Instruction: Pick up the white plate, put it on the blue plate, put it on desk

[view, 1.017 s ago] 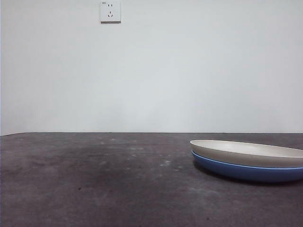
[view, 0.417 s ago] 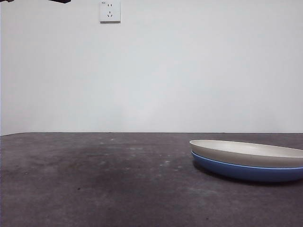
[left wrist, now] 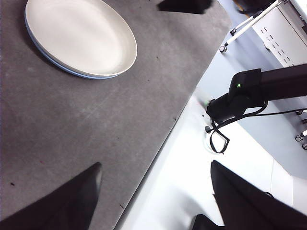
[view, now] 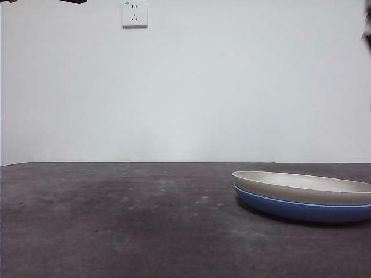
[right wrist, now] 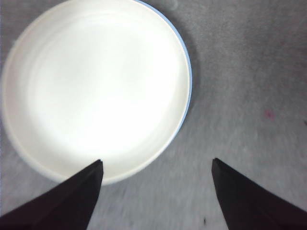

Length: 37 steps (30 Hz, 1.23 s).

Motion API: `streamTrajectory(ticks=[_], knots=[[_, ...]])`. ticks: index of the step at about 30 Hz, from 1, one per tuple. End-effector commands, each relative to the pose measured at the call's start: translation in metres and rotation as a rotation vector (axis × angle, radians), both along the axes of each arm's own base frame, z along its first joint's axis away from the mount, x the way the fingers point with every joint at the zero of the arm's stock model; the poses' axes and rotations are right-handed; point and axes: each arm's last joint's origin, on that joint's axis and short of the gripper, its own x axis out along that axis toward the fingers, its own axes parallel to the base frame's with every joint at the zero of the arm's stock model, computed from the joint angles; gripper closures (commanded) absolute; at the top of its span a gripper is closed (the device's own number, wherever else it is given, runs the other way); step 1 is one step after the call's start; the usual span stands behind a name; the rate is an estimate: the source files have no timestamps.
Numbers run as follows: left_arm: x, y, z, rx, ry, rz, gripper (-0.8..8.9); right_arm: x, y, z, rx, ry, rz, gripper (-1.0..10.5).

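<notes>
The white plate (view: 301, 186) lies nested on the blue plate (view: 301, 211) at the right of the desk (view: 116, 226). In the right wrist view the white plate (right wrist: 96, 91) fills most of the picture, and the blue plate (right wrist: 188, 64) shows only as a thin rim. My right gripper (right wrist: 157, 163) hangs open above the stack's edge, holding nothing. My left gripper (left wrist: 156, 165) is open and empty, high over the desk's edge and far from the white plate (left wrist: 79, 36). A dark arm part (view: 367, 35) shows at the front view's right edge.
The desk's edge (left wrist: 163, 143) runs diagonally under my left gripper, with pale floor beyond. A black arm segment with cable (left wrist: 249, 91) and a white wheeled cabinet (left wrist: 283, 24) stand off the desk. A wall socket (view: 134, 13) is on the back wall.
A black tip came in at the front view's top left corner, then a dark arm part at its upper right edge. The stacked plates have not moved.
</notes>
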Motion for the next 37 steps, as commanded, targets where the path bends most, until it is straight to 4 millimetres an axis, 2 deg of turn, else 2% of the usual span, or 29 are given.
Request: streamTrajectory(ticks=[1,10,15,19,23,28,37], knots=[[0.001,-0.002,0.003,-0.009,-0.021,-0.021,4.53,0.022,0.0,-0.016,0.007,0.021,-0.011,5.8],[0.001,-0.002,0.003,-0.01,-0.022,-0.021,4.53,0.063,-0.006,-0.064,0.007,0.102,-0.035,5.8],[0.001,-0.002,0.003,-0.013,-0.028,-0.021,4.53,0.074,-0.005,-0.079,0.046,0.116,-0.02,6.9],[0.001,-0.002,0.003,-0.014,-0.029,-0.02,4.53,0.08,-0.005,-0.089,0.047,0.13,-0.021,6.9],[0.001,-0.002,0.003,-0.014,-0.029,-0.02,4.53,0.083,-0.005,-0.097,0.048,0.148,-0.022,7.0],[0.001,-0.002,0.003,-0.014,-0.03,-0.02,4.53,0.085,-0.005,-0.1,0.049,0.147,-0.021,8.6],[0.001,-0.002,0.003,-0.014,-0.03,-0.02,4.53,0.085,-0.011,-0.1,0.051,0.148,-0.054,9.4]])
